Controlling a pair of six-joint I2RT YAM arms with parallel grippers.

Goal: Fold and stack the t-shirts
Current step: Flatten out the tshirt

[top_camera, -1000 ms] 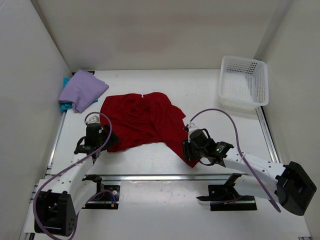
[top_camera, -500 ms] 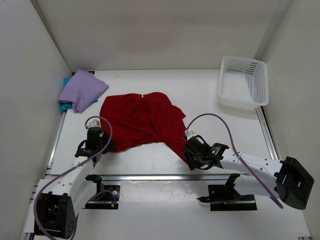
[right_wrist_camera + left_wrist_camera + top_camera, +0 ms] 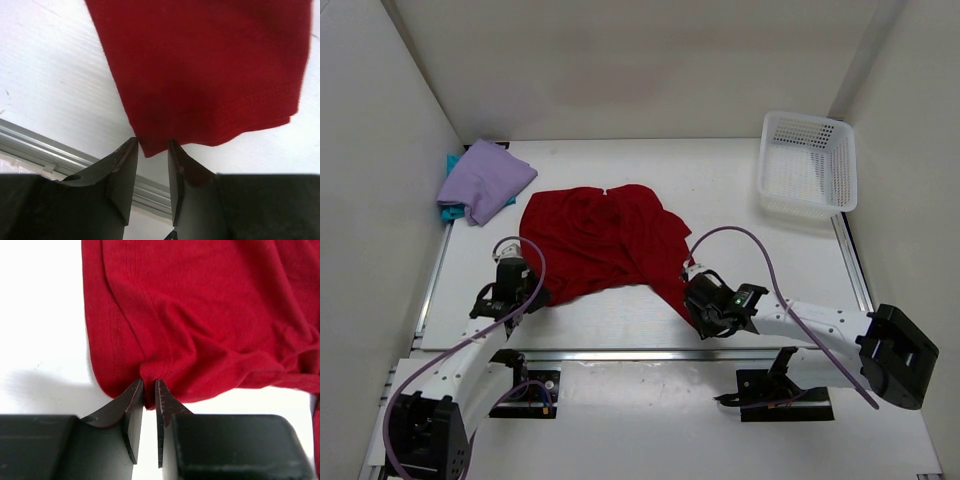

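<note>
Down at the near edge of the table (image 3: 740,210), both arms are working the red shirt (image 3: 605,240), which is lying rumpled and spread out around the middle. The left claw (image 3: 149,384) has pinched down on the shirt's near left hem. You can see the cloth puckering right where the two fingers meet, with only a sliver of gap between them. The right claw (image 3: 152,141) is at the shirt's near right corner with its jaws apart. The pointy bit of fabric sits between the fingertips, but I wouldn't call that squeezed. The metal rail (image 3: 50,145) runs just beside it. Over in the far left corner the lavender shirt (image 3: 485,180) is folded on top of the teal shirt (image 3: 450,212), which only peeks out at the edges. The white basket (image 3: 806,117) sits at the far right, well apart from all that.
</note>
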